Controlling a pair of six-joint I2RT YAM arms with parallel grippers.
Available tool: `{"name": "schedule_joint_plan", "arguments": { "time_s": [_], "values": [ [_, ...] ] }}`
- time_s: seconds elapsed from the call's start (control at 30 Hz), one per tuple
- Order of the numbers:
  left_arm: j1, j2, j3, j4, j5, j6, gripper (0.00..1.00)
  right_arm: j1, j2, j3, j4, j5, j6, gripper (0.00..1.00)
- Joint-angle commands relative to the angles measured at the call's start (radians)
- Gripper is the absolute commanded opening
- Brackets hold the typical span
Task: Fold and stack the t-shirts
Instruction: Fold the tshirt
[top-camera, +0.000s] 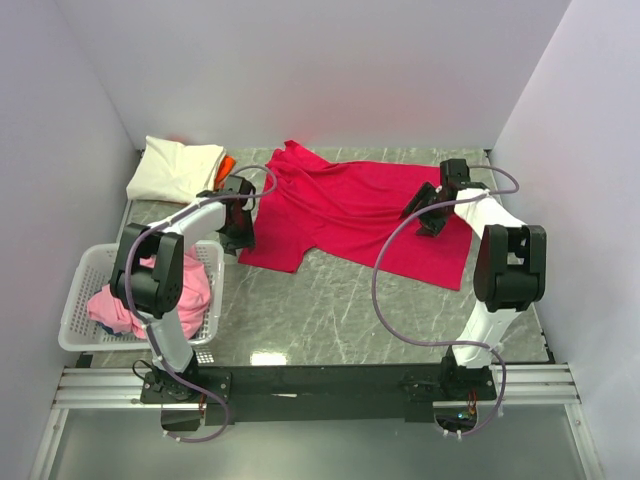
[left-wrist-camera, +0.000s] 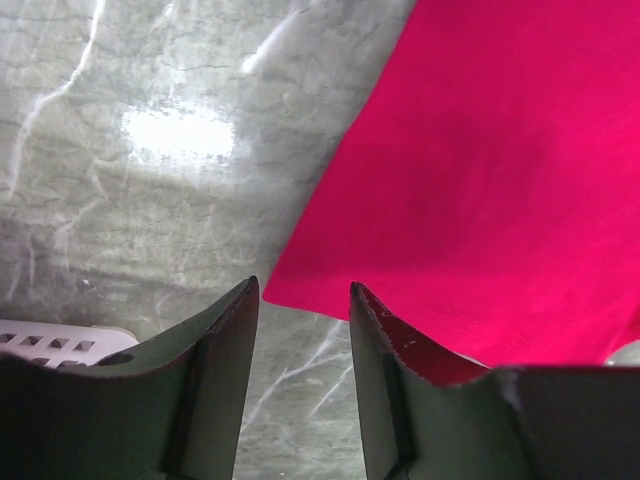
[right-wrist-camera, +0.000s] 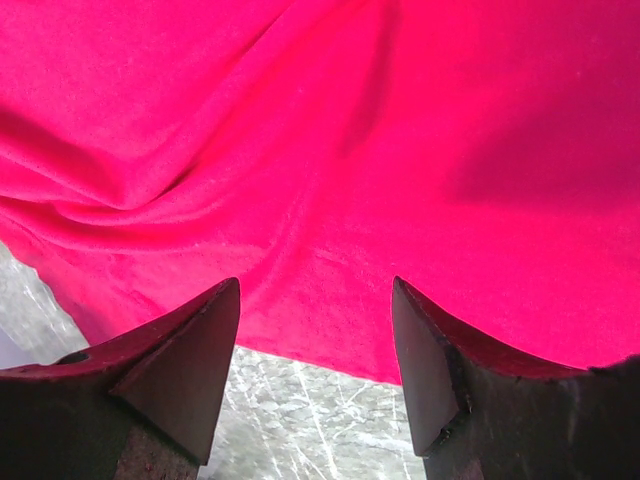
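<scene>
A crimson red t-shirt (top-camera: 350, 205) lies spread and wrinkled on the marble table. My left gripper (top-camera: 238, 225) hovers at its left edge, open and empty; in the left wrist view (left-wrist-camera: 304, 292) the shirt's corner (left-wrist-camera: 480, 180) lies just past the fingertips. My right gripper (top-camera: 425, 210) is over the shirt's right part, open and empty; in the right wrist view (right-wrist-camera: 315, 290) the shirt's edge (right-wrist-camera: 320, 150) lies between the fingers. A folded cream-white t-shirt (top-camera: 175, 167) sits at the back left on an orange one (top-camera: 226, 163). Light pink t-shirts (top-camera: 150, 290) fill the basket.
A white lattice basket (top-camera: 80, 300) stands at the left front; its rim shows in the left wrist view (left-wrist-camera: 50, 340). White walls enclose the table on three sides. The marble top (top-camera: 320, 300) lies in front of the red shirt.
</scene>
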Motion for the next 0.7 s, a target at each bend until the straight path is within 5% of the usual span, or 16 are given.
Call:
{"name": "schedule_joint_plan", "arguments": {
  "time_s": [0.0, 0.43, 0.67],
  "values": [
    [-0.005, -0.006, -0.003, 0.018, -0.052, -0.015, 0.47, 0.008, -0.057, -0.018, 0.022, -0.016, -0.018, 0.69],
    [-0.005, 0.076, 0.014, 0.015, -0.036, -0.044, 0.40, 0.008, -0.096, -0.100, 0.036, -0.018, -0.047, 0.68],
    [-0.005, 0.091, -0.012, 0.026, 0.000, -0.053, 0.14, 0.008, -0.125, -0.115, 0.033, -0.012, -0.041, 0.68]
  ]
}}
